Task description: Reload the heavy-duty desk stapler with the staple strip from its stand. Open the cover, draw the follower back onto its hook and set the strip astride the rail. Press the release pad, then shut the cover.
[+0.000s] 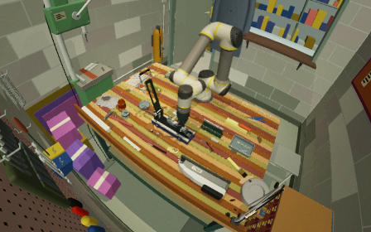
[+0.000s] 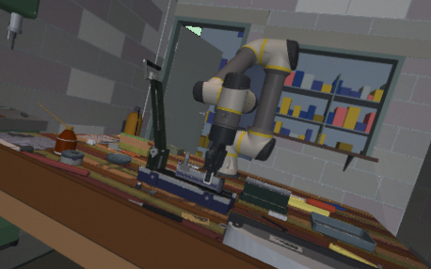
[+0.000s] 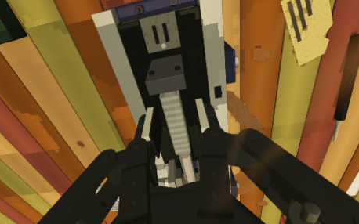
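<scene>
The pale ribbed staple strip (image 3: 175,125) lies along the rail inside the open stapler (image 1: 173,126), running from under my fingers up to the dark grey block at the rail's front end. The stapler's dark cover (image 2: 157,117) stands raised nearly upright at the base's far end. My gripper (image 3: 175,119) hangs straight over the channel with its fingers open on either side of the strip, holding nothing. The green strip stand (image 2: 264,194) sits on the bench just right of the stapler.
The stapler's pale channel walls (image 3: 115,58) flank my fingers closely. A black-handled tool (image 3: 345,90) and a tan card (image 3: 305,27) lie to the right in the wrist camera. A grey tray (image 1: 241,145), a paper trimmer (image 1: 205,174) and small jars lie around the striped bench.
</scene>
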